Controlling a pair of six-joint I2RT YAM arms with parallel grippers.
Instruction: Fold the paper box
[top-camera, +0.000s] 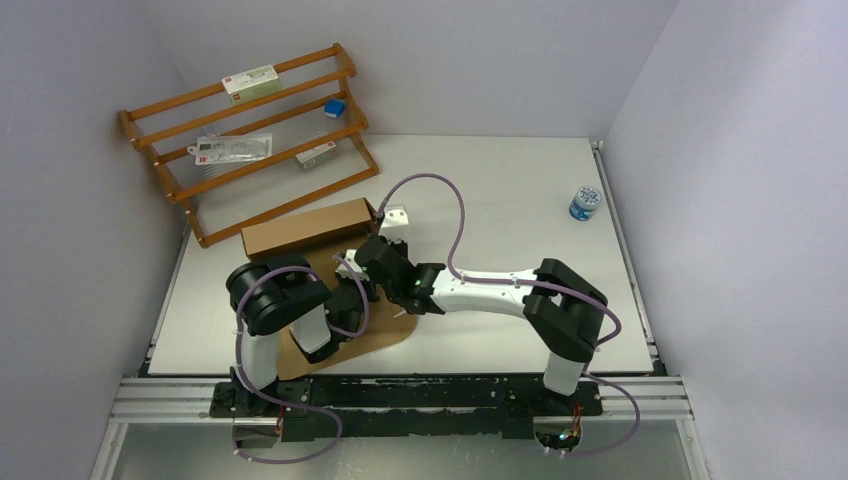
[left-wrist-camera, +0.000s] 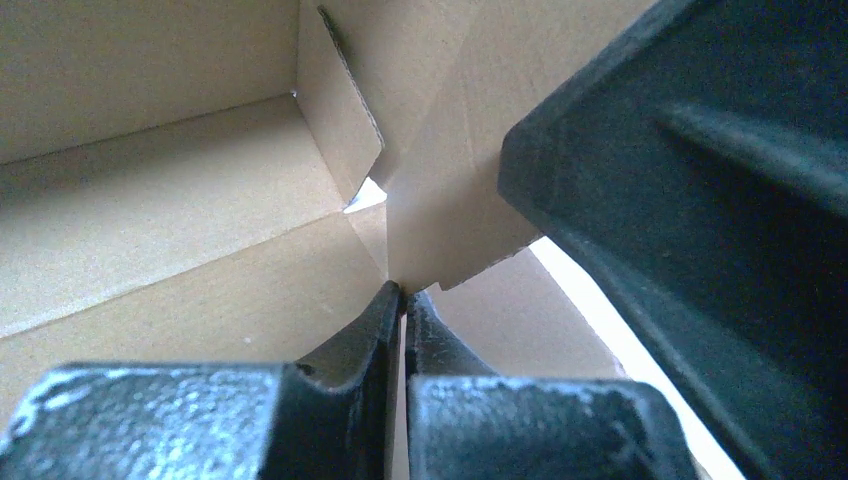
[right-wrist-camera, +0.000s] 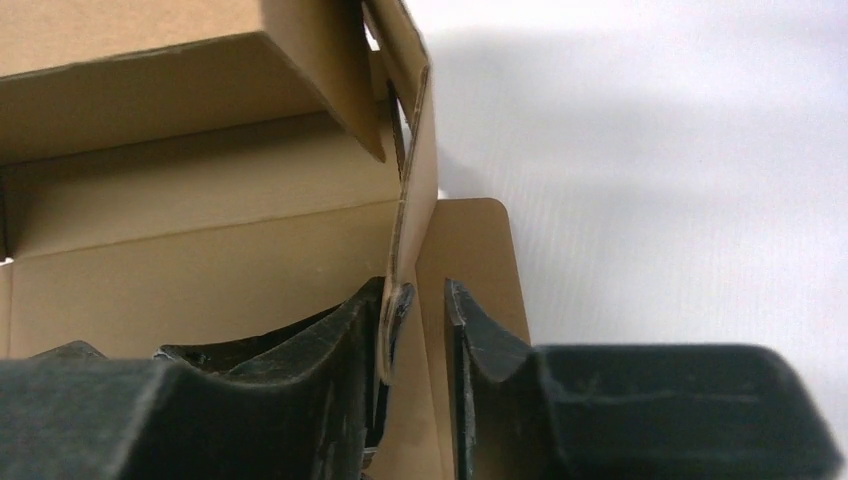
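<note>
Left end effector (left-wrist-camera: 402, 300) closed, tips against cardboard; paper box (top-camera: 305, 228), half-formed, at the tabletop's (top-camera: 500, 200) near-left part; right end effector (right-wrist-camera: 420, 310) narrowly parted around an upright side flap (right-wrist-camera: 424, 185). Step judged: raising walls. Next: close on flap, fold inward.

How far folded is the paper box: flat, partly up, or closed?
Partly folded. The paper box has its far wall and a side flap standing, while its near panel lies flat on the table.
</note>
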